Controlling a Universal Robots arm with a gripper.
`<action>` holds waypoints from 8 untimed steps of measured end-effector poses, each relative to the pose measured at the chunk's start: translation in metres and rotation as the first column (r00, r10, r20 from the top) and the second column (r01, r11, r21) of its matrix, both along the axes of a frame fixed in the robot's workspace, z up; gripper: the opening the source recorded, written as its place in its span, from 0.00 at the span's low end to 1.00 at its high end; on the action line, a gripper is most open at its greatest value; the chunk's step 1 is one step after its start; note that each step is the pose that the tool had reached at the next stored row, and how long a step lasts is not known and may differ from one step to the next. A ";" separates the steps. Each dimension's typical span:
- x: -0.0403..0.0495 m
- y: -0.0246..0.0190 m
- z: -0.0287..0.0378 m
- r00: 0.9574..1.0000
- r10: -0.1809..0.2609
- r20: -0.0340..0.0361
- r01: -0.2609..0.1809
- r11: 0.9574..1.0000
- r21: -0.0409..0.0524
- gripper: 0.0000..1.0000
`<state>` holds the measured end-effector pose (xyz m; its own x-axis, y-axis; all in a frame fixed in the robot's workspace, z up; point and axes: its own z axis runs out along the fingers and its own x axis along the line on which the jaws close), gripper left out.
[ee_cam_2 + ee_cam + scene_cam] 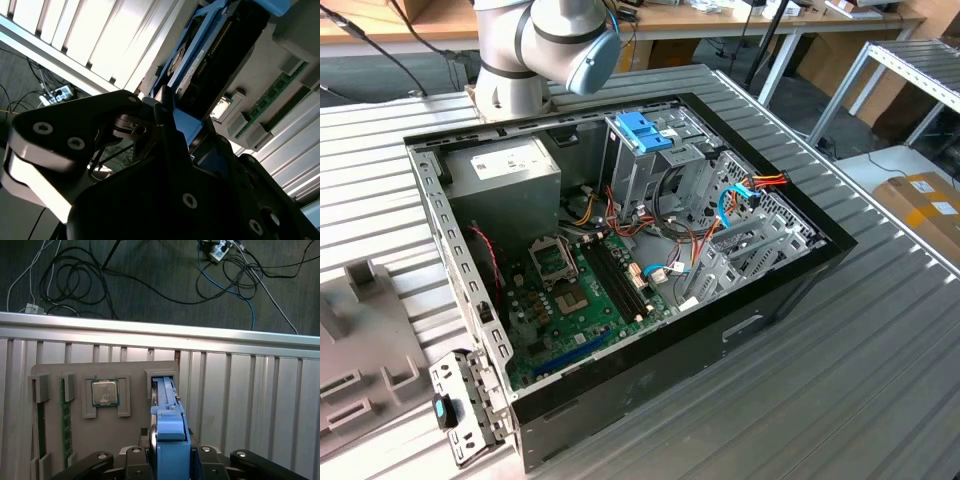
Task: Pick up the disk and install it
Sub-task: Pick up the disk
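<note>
The disk [167, 427] stands on edge, a grey metal drive in a light-blue carrier frame. Its far end sits in a slot of the grey holder tray [135, 365]. My gripper [170, 456] is shut on the disk, with one dark finger pressed against each side of the blue frame. In the second wrist view the disk [210, 55] runs away from the gripper [186, 125], whose fingers [162, 112] clamp the blue edge. In the exterior view the open computer case [740, 330] lies on the slatted table, and only the arm's base [535, 50] is seen behind it.
The holder tray also carries a processor chip [105, 392] and a memory stick [64, 425]. Inside the case a blue bracket [642, 130] tops the grey drive cage [655, 175], beside the motherboard [580, 290] and power supply [505, 170]. Cables [150, 280] lie on the floor past the table's edge.
</note>
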<state>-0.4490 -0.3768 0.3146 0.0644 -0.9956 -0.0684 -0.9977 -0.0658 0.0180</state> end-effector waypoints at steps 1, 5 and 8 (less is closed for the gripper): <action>0.0000 0.0000 -0.0002 1.000 0.000 0.000 0.000 1.000 0.000 0.37; 0.0000 0.0000 -0.0066 1.000 0.000 -0.001 0.000 1.000 0.000 0.37; 0.0000 0.0000 -0.0112 1.000 0.000 -0.001 0.000 1.000 0.000 0.37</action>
<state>-0.4490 -0.3769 0.3034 0.0643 -0.9956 -0.0683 -0.9976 -0.0658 0.0194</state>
